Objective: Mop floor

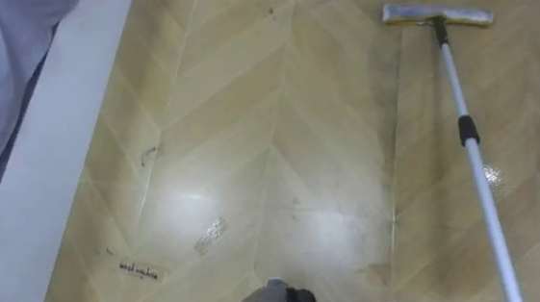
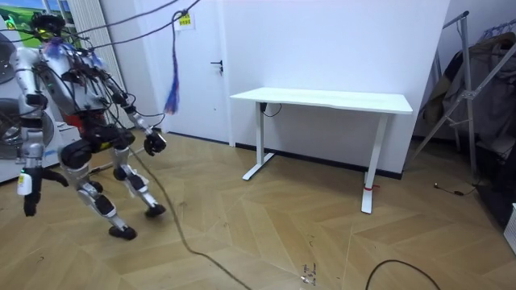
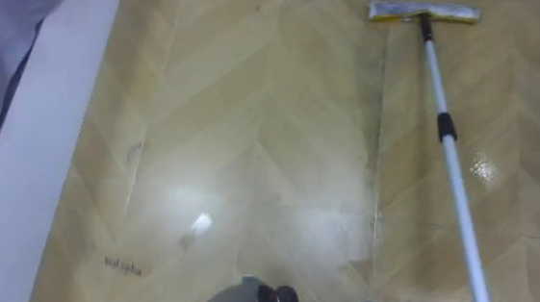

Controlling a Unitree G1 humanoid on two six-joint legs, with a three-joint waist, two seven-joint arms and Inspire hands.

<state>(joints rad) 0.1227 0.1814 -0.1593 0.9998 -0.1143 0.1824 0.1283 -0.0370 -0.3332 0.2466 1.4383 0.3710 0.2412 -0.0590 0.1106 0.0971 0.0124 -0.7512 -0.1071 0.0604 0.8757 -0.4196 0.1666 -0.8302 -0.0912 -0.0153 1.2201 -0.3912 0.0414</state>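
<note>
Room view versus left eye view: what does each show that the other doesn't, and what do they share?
Room view: the whole robot leaning forward on the room view's left, a white desk against the wall, a door left of the desk and a clothes rack at the right edge. Left eye view: the mop, flat head on the floor, and a white ledge to the robot's left. Shared: the herringbone wood floor.

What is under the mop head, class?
The mop head lies flat on the floor, its pole running back toward the robot. The patch directly beneath is covered, so its state cannot be seen.
</note>
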